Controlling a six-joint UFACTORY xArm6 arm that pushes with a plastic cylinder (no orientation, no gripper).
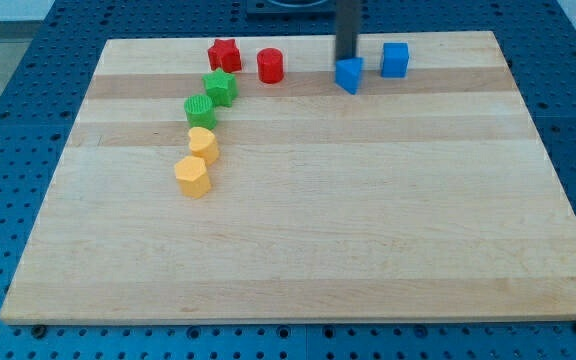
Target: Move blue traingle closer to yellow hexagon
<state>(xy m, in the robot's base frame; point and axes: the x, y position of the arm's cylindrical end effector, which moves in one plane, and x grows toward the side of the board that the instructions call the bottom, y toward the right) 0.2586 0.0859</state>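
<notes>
Just below my tip (pixel 347 58), blue triangle (pixel 349 76)

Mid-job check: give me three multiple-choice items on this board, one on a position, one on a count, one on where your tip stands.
1. Where is the blue triangle?
A. near the view's top, right of centre
B. bottom left corner
C. beside the yellow blocks

2. How many green blocks are there?
A. one
B. two
C. four

3. My tip is
A. far from every block
B. touching the yellow hexagon
C. right at the blue triangle's upper edge

Answers:
1. A, it sits by the blue cube along the top edge.
2. B, two green blocks lie in the left-hand chain.
3. C, the rod ends just above the triangle.
</notes>
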